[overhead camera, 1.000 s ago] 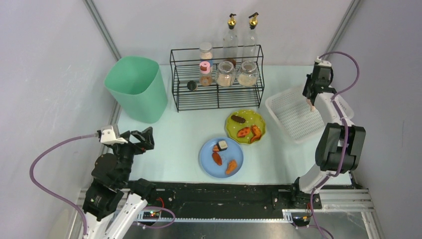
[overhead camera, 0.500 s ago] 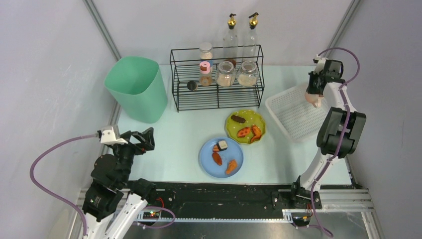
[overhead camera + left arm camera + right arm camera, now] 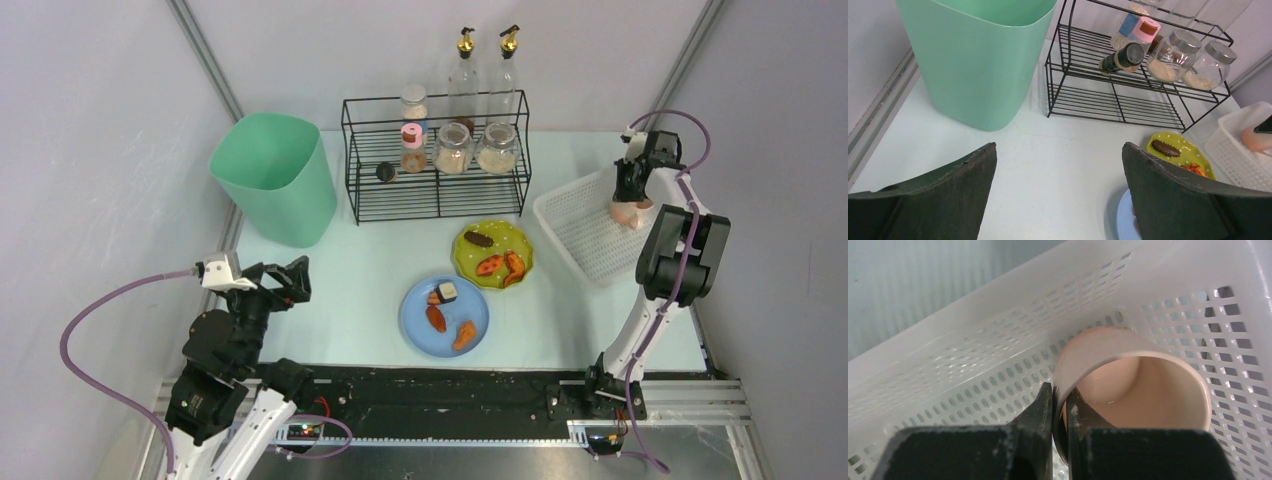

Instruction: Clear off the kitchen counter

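Counter: the kitchen counter (image 3: 370,270) is the pale tabletop that fills the frame. Dishes remain on it, so I judge the clearing to be only partly done.

Thing in hand: a pink cup (image 3: 1143,385) is tilted with its mouth turned up toward the wrist camera, inside the white basket (image 3: 575,225) near the far right corner.

Key relation: the right gripper (image 3: 1060,405) is narrow and pinches the cup's wall at the rim, one finger inside and one outside. The cup is close against the basket's slatted wall. I cannot tell whether it rests on the basket floor.

Coming move, as I judge it: part the jaws and lift straight out, keeping clear of the basket wall beside the cup.

Left gripper (image 3: 1058,150): spread wide and holding nothing, above the near left corner.

Left to clear: a blue plate (image 3: 475,305) with food scraps sits mid-counter toward the near edge. A green plate (image 3: 458,250) just beyond it is closer to the basket and the right arm.

Surroundings: a wire rack (image 3: 440,200) of jars stands along the far edge, with a green bin (image 3: 275,180) toward the far left corner. Neither obstructs the basket.
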Robot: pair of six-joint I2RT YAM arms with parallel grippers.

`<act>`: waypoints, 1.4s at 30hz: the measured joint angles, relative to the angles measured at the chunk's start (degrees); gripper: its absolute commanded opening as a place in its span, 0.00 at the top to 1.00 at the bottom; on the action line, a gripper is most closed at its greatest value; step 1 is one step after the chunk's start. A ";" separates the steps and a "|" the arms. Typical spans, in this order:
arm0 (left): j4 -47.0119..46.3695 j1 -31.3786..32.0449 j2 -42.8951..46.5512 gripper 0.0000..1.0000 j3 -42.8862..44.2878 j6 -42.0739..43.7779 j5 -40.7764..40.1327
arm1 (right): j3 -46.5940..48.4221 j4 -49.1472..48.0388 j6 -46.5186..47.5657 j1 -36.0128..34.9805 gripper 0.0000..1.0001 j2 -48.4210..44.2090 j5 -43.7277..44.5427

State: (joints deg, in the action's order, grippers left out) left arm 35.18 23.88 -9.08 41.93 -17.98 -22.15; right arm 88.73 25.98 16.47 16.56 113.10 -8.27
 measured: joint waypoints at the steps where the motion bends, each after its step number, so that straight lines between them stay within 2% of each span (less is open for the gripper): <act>1: 0.00 0.00 0.00 0.02 0.00 0.00 0.02 | 0.00 0.00 0.07 -0.04 1.00 0.46 0.28; 13: 0.00 0.00 0.00 0.02 0.00 0.00 0.02 | 1.49 -0.59 -0.09 -0.09 1.00 2.47 2.93; 23: 0.00 0.00 0.00 0.02 0.00 0.02 0.02 | 2.89 -1.07 -0.37 -0.24 0.95 3.74 4.26; 30: 0.00 0.00 -0.02 0.02 0.00 0.00 0.09 | 3.54 -1.36 -1.03 -0.33 0.77 4.37 4.55; 34: 0.00 0.00 -0.02 0.02 0.00 0.00 0.11 | 3.58 -2.71 -1.40 -0.33 0.71 4.55 5.05; 37: 0.00 0.00 -0.02 0.02 0.00 0.00 0.11 | 3.58 -2.75 -1.40 -0.33 0.59 4.55 5.53; 40: 0.00 0.00 -0.02 0.02 0.00 0.00 0.13 | 3.58 -2.89 -1.53 -0.35 0.54 4.55 6.19; 42: 0.00 0.00 -0.02 0.02 0.00 0.00 0.13 | 3.58 -3.15 -1.57 -0.35 0.40 4.55 6.49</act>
State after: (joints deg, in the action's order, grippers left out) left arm 35.18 23.88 -9.10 41.93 -17.98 -22.02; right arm 92.31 22.83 14.90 16.21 117.64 -1.78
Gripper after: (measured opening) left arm 0.984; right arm 0.448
